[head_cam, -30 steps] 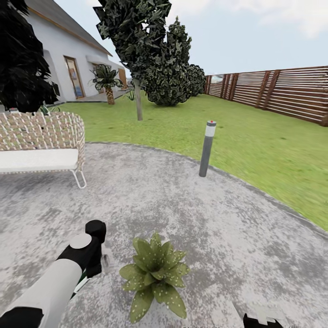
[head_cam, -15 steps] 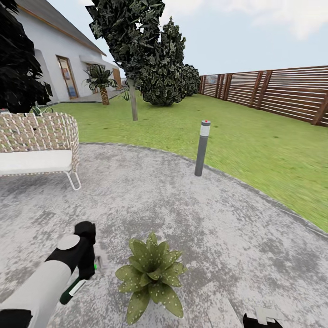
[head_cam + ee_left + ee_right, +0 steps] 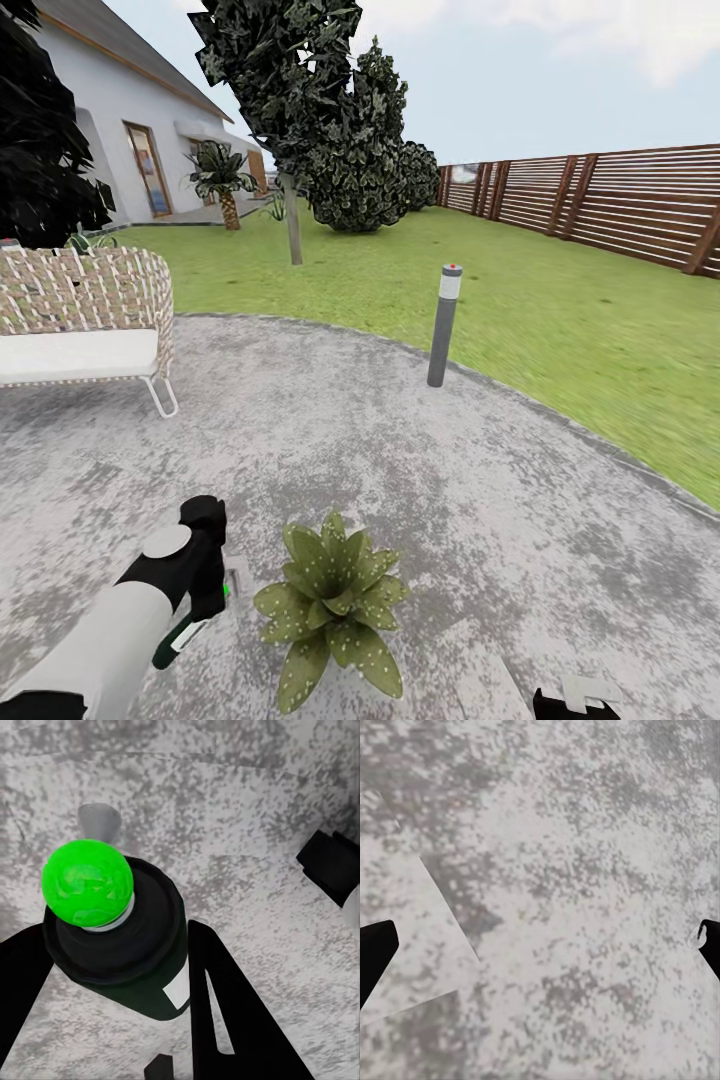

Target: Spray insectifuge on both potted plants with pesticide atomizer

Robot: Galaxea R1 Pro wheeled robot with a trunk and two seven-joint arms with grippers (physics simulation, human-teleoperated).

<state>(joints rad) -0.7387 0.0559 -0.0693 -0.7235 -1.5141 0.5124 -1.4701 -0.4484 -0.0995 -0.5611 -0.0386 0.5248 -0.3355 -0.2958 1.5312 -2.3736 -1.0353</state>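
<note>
I hold the pesticide atomizer (image 3: 124, 945) clamped in the left gripper (image 3: 215, 590); right gripper (image 3: 540, 945) spread wide, empty. Since half a second ago the left arm pushed nearer the potted plant (image 3: 332, 605), just beside it. Spraying looks already begun.

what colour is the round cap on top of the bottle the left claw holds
Bright green cap on the dark green cylindrical bottle; clearest in the left wrist view.
</note>
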